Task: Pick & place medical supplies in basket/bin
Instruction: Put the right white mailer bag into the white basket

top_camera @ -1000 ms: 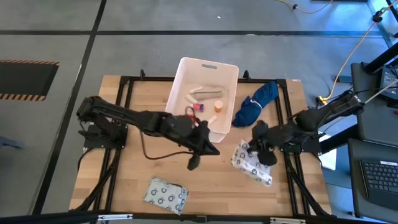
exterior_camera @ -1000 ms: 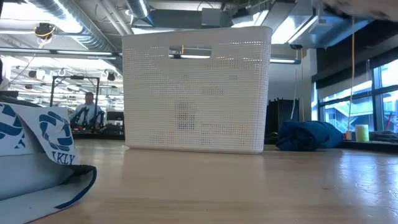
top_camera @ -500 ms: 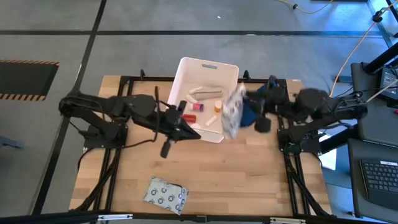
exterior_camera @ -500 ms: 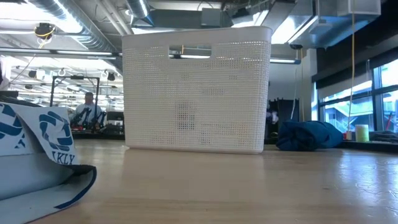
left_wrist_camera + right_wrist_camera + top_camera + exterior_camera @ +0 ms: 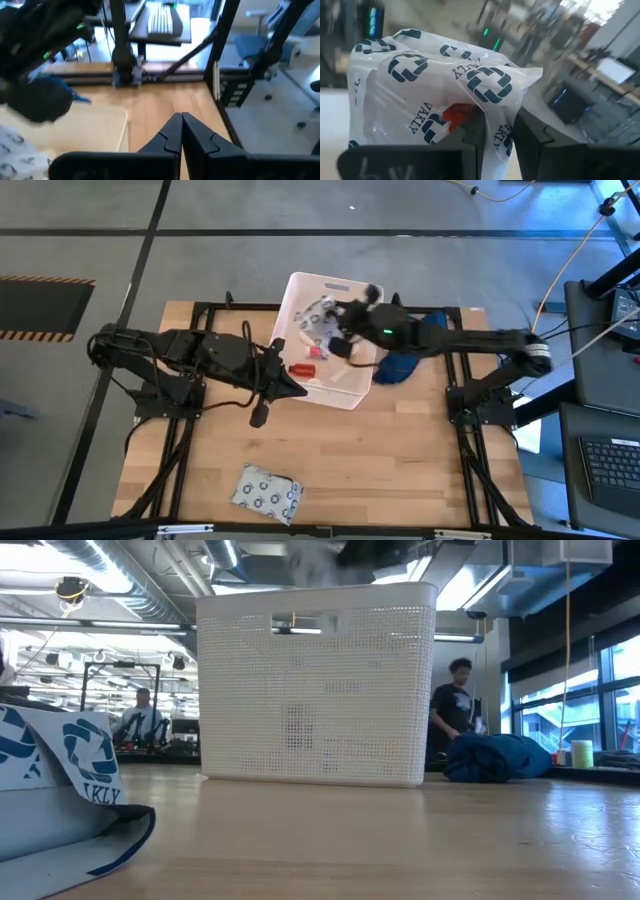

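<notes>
- On the near left of the tabletop, one white dotted packet lies alone, well apart from both arms and yet to be collected.
- Left of the tub, the left pincer has pulled back from the middle of the tabletop toward its own side; its fingers are pressed together on nothing.
- At the far middle, the white tub holds a red item and other small supplies.
- Over the tub, the right pincer has swung in from the right, fingers clamped on the second dotted packet, which a second ago was already held above the tabletop.
- Judging by that, carrying the packet into place over the tub is the step in hand.
- Right of the tub lies a dark blue cloth bundle.
</notes>
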### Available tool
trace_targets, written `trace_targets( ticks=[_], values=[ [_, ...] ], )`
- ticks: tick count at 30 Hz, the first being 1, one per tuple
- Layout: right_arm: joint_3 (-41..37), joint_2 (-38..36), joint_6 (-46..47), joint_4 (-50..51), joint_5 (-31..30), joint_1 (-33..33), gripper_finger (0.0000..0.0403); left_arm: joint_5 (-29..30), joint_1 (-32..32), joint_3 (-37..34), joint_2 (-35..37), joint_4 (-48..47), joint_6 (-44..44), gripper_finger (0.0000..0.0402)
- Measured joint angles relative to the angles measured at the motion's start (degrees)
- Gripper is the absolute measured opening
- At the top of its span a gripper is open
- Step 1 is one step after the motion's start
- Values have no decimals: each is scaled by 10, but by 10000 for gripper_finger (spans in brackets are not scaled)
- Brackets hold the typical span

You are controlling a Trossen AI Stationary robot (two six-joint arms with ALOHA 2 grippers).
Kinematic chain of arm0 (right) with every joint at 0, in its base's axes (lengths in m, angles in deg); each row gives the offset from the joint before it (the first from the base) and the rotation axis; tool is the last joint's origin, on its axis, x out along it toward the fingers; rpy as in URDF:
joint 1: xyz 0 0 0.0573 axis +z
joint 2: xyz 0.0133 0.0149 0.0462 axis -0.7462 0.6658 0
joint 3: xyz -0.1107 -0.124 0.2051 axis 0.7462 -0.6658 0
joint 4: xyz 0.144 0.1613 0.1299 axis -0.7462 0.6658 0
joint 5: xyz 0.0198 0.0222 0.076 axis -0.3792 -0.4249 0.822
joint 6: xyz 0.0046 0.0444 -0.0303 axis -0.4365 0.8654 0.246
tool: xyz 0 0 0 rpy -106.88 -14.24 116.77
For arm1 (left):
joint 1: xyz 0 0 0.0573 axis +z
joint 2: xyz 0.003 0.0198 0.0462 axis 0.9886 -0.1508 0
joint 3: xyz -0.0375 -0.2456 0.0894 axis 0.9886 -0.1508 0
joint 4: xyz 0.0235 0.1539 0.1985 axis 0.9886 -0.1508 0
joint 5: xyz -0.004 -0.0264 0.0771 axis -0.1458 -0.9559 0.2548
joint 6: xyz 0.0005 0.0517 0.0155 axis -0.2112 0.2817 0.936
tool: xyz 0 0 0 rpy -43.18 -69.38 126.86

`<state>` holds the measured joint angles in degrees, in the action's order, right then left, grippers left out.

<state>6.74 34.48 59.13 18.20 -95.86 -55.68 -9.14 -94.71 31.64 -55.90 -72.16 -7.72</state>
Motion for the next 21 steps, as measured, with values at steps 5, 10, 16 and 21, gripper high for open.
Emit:
trace_targets(
  ticks=[5, 10, 16, 21],
  values=[
    [26, 92, 0, 45, 59, -32, 75, 1, 0, 0, 0, -42, 0, 2],
    [55, 158, -11, 146, 83, -47, 76, 1, 0, 0, 0, -59, 0, 5],
    [67, 204, -8, 241, 165, -52, 76, 1, 0, 0, 0, -65, 10, 2],
    [67, 217, -11, 288, 166, -51, 76, 1, 0, 0, 0, -68, 10, 4]
  ],
)
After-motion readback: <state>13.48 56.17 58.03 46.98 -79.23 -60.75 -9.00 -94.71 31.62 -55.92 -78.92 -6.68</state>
